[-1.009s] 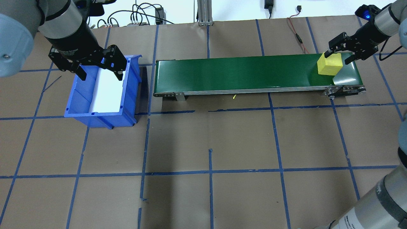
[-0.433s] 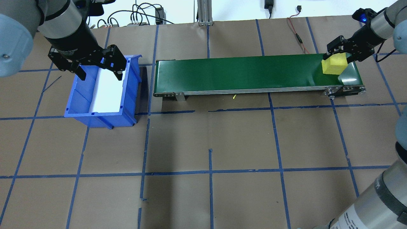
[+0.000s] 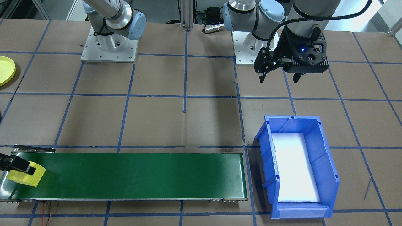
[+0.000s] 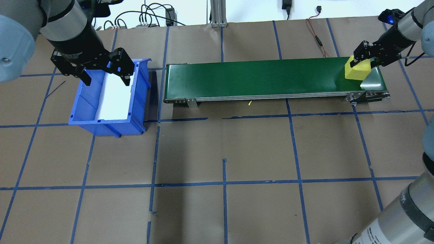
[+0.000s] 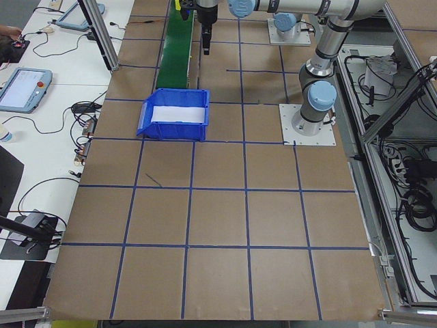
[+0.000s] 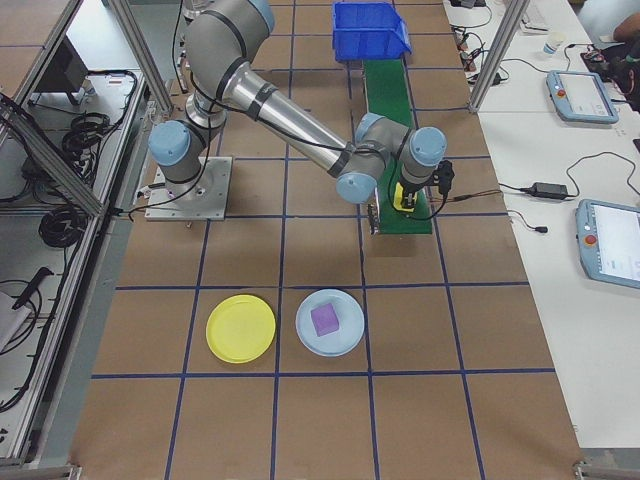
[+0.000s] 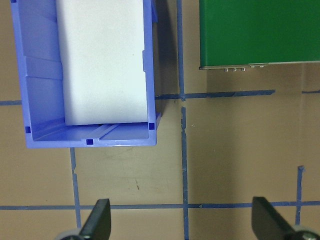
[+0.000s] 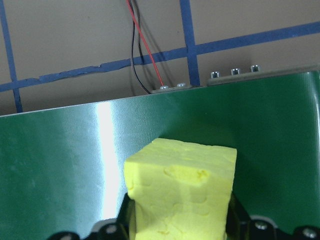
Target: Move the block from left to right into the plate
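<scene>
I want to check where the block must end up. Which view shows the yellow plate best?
Exterior right: the whole yellow plate lies unobstructed on the table beside a light blue plate. The front-facing view catches only its cropped edge; the other views miss it.

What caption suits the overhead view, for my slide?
Right gripper holds block on belt; left gripper open above bin.

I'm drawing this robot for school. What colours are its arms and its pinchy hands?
Draw silver-grey tube arms with pale blue caps at the joints, on square metal base plates. The left gripper and right gripper are black, each with two fingers. A black cable loops along the left arm, and a small blue light glows on its black wrist block.
</scene>
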